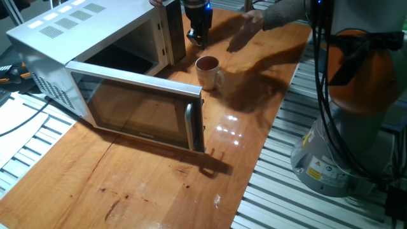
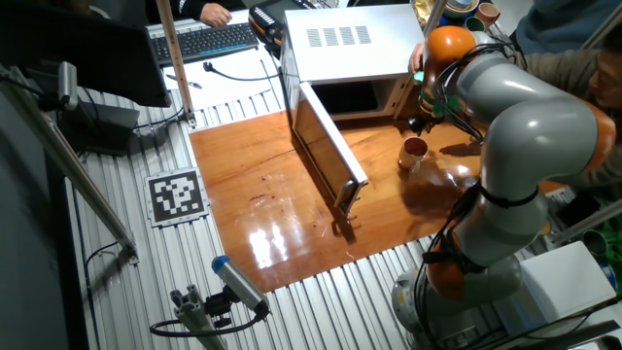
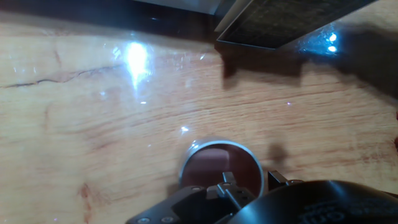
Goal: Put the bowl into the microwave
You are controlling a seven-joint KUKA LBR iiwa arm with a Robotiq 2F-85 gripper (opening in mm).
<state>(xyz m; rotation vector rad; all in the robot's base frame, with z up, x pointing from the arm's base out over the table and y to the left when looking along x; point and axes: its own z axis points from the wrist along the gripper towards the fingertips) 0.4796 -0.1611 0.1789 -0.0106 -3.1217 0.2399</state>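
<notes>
The bowl [image 1: 207, 70] is a small cream cup with a reddish-brown inside. It stands upright on the wooden table, to the right of the microwave [image 1: 63, 32]. The microwave door [image 1: 137, 105] is swung wide open and the cavity shows dark. My gripper [image 1: 196, 42] hangs just behind and above the bowl, near the microwave's front right corner, with nothing in it. In the other fixed view the bowl [image 2: 415, 151] sits below the gripper [image 2: 425, 122]. In the hand view the bowl [image 3: 211, 160] lies right under the fingertips [image 3: 227, 180], which stand slightly apart.
A person's hand [image 1: 249, 27] reaches over the table's far end beside the gripper. The open door's edge and handle [image 1: 189, 124] jut out over the table in front of the bowl. The robot base [image 1: 356, 95] stands to the right. A keyboard [image 2: 209, 41] lies to the left of the microwave.
</notes>
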